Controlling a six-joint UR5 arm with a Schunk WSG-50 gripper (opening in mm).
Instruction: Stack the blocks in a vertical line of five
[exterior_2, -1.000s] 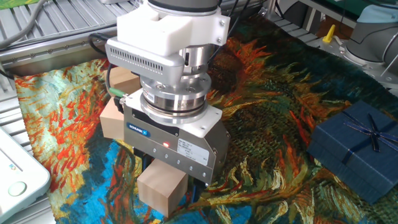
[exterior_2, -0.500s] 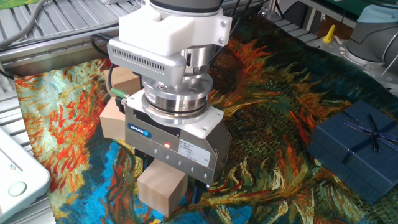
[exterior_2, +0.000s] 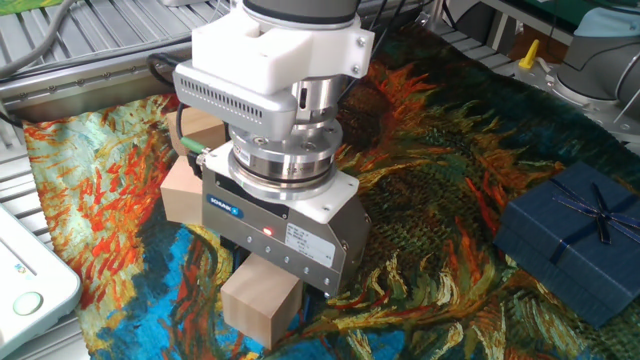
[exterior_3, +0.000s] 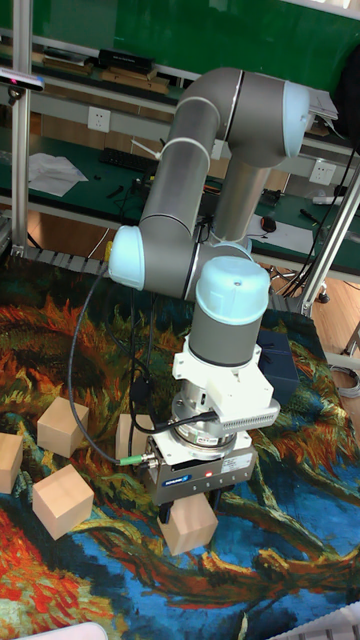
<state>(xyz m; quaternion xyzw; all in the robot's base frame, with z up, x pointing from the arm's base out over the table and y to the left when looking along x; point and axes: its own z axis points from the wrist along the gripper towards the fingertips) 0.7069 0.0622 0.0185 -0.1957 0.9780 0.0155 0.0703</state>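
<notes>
Starting at the left of the tall view: spotting five blocks on the painted cloth (exterior_3: 60, 580), none stacked. Seeing the edge block (exterior_3: 8, 462) cut off by the frame. Just right of it, finding the far block (exterior_3: 62, 427), and nearer the camera the near block (exterior_3: 62, 500), close but apart. Moving right: catching the hidden block (exterior_3: 130, 435), half covered by a cable and the tool body.

Reaching the middle now: looking at the gripper (exterior_3: 190, 508), pointing straight down, low over the cloth. Under it, seeing the centre block (exterior_3: 192, 525) resting on the cloth, turned a little, one corner towards the camera. Spotting a dark finger (exterior_3: 165, 514) at its left side. Cannot tell whether the jaws press the wood or only straddle it.

Switching to the fixed view: same gripper (exterior_2: 270, 285) filling the middle, red light on its housing, the centre block (exterior_2: 258, 308) poking out below on the near side. Behind and left of the tool, seeing two more blocks, one (exterior_2: 180, 190) close to the housing, the other (exterior_2: 200, 128) farther back and mostly hidden.

Further right: finding the gift box (exterior_2: 575, 235), dark blue, ribbon tied, well apart from all the blocks. In the tall view, glimpsing that gift box (exterior_3: 280, 368) behind the arm.
</notes>
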